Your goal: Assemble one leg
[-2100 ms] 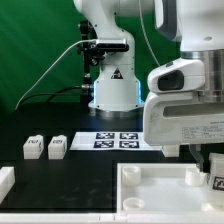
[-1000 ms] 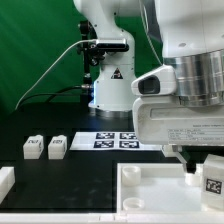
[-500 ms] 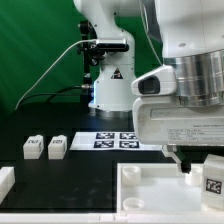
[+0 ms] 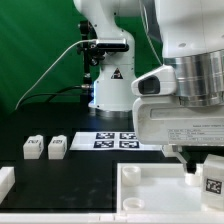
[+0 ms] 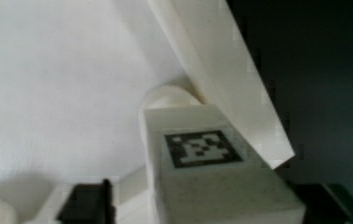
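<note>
You had the gripper (image 5: 208, 203) closing on the leg (image 5: 205, 150), panel (image 4: 150, 195) right beneath it; a slight tilt in that grip could have jammed the fit.

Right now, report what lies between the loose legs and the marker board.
Only a strip of bare table separates the nearer leg from the marker board, per the exterior view.
</note>
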Tool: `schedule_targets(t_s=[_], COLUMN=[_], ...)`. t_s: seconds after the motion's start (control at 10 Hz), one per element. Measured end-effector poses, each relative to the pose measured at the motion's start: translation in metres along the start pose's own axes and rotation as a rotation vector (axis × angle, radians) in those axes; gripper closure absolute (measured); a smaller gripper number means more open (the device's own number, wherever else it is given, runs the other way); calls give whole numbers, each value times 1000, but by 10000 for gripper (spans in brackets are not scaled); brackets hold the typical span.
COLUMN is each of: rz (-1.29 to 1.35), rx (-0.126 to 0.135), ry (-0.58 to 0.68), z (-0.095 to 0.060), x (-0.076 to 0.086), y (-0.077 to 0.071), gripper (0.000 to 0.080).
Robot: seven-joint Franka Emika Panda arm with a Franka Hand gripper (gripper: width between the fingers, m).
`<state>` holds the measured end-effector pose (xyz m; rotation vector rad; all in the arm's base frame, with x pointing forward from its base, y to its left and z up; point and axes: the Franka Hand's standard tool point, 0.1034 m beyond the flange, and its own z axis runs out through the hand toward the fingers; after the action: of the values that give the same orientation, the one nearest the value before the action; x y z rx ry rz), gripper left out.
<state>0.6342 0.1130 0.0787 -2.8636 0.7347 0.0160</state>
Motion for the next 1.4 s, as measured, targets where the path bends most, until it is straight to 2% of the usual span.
schedule_targets(t_s=[0.1, 0.2, 0.5, 0.6, 0.8, 1.0, 1.1, 1.4], rz=[0, 10, 143, 370, 753, 951, 1053, 992], rx=[0, -1, 5, 25, 93, 146, 159, 156], ry=[0, 0, 13, 38, 55, 32, 14, 18], z=[0, 0, 0, 0, 2, 3, 3, 4], x=[0, 1, 0, -2, -8, -9, -9, -10], y=[0, 1, 2, 3, 3, 2, 2, 2], gripper=[371, 502, 502, 502, 502, 501, 501, 501])
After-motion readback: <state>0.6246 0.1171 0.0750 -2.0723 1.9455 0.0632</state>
